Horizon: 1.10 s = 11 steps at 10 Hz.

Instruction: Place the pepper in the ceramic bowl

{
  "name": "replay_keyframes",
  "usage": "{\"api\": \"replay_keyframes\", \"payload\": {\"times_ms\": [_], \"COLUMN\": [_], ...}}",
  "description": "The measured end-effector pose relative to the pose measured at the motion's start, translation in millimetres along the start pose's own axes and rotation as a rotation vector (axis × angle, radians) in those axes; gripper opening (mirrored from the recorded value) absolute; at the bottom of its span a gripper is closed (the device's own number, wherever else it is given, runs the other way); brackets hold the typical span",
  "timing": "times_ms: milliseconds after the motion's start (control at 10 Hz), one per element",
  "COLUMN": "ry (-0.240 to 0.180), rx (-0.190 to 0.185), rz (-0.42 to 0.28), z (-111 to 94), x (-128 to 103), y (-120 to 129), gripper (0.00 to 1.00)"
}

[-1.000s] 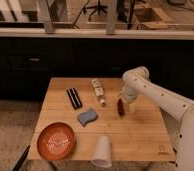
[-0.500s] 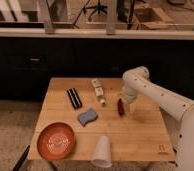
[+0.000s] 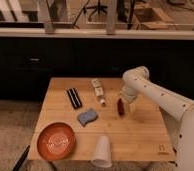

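The pepper (image 3: 120,107) is a small dark red piece standing on the wooden table (image 3: 140,135), right of centre. My gripper (image 3: 125,101) hangs right at the pepper, from the white arm that comes in from the right. The gripper's body partly covers the pepper's top and right side. The ceramic bowl (image 3: 56,141) is a wide orange-red dish with a pale pattern. It sits at the table's front left corner, far from the pepper and the gripper.
A small white bottle (image 3: 97,89) lies left of the pepper. A black flat item (image 3: 74,98) and a blue-grey sponge (image 3: 88,116) lie mid-table. A white plastic cup (image 3: 102,150) lies at the front edge, between the bowl and the pepper.
Hardly anything has changed. My gripper stays at the pepper and has shifted only slightly. The other objects have not moved.
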Motion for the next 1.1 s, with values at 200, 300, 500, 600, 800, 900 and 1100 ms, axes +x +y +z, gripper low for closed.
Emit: {"api": "replay_keyframes", "payload": {"times_ms": [200, 300, 500, 600, 800, 900, 1100], "ry": [0.0, 0.0, 0.0, 0.0, 0.001, 0.001, 0.0], "rx": [0.0, -0.001, -0.002, -0.001, -0.001, 0.0, -0.001], "rz": [-0.005, -0.006, -0.008, -0.011, -0.014, -0.015, -0.018], "z": [0.1, 0.2, 1.6, 1.7, 1.6, 1.2, 1.0], "x": [0.0, 0.0, -0.3, -0.6, -0.5, -0.3, -0.8], "y": [0.3, 0.3, 0.7, 0.3, 0.1, -0.3, -0.6], "gripper": [0.8, 0.8, 0.8, 0.8, 0.8, 0.8, 0.8]}}
